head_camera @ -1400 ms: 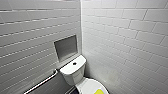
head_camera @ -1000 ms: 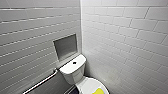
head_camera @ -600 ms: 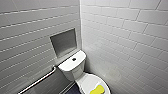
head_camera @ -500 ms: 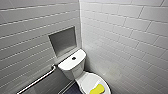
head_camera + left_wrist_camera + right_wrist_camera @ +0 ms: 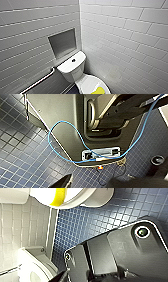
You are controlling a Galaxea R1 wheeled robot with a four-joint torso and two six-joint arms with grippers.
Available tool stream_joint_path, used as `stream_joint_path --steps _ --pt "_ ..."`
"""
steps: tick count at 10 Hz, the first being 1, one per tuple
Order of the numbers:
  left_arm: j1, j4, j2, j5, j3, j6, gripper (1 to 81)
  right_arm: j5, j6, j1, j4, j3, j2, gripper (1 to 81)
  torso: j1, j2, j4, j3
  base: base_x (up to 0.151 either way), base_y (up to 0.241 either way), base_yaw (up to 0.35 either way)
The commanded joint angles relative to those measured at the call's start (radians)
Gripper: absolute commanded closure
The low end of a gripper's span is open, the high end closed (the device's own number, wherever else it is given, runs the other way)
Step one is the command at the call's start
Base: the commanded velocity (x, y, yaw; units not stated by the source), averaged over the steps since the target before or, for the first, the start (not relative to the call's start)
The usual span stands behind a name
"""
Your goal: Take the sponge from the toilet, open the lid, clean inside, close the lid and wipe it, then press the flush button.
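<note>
Resting on the closed lid [image 5: 88, 83] of the toilet [image 5: 75, 72], the sponge [image 5: 98, 90] lies toward the lid's near end, at the head view's lower edge. Behind it, the flush button [image 5: 73, 60] sits in the middle of the tank top, below a wall niche [image 5: 62, 42]. A rail [image 5: 40, 81] runs along the left wall. Both wrist views look down on blue floor tiles [image 5: 82, 225]. Whether the left gripper [image 5: 96, 182] or the right gripper [image 5: 90, 278] is open cannot be told; the sponge lies well apart from the right one.
</note>
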Motion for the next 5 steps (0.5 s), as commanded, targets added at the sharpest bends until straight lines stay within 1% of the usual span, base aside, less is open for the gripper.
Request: stream_joint_path --steps 1,2,3,4,5 --pt "0.02 -0.005 -0.002 0.066 0.004 0.008 1.0 -0.112 0.054 0.159 0.01 0.047 -0.04 1.0 0.064 -0.099 0.0 -0.038 0.0 0.0 0.0" --pt "0.02 -0.002 0.004 0.068 0.004 0.008 1.0 -0.113 0.066 0.178 0.008 0.045 -0.038 1.0 0.086 -0.135 0.0 -0.095 0.0 0.0 0.0" --pt "0.019 -0.001 0.007 0.066 0.004 0.008 1.0 -0.114 0.073 0.198 0.008 0.042 -0.034 1.0 0.101 -0.163 0.0 -0.106 0.0 0.0 0.0" --pt "0.019 0.001 0.012 0.068 0.004 0.008 1.0 -0.12 0.074 0.218 0.01 0.039 -0.026 1.0 0.117 -0.19 0.0 -0.128 0.0 0.0 0.0" --pt "0.022 0.001 0.013 0.069 0.004 0.008 1.0 -0.137 0.077 0.239 0.018 0.03 -0.02 1.0 0.138 -0.223 0.0 -0.159 0.0 0.0 0.0"
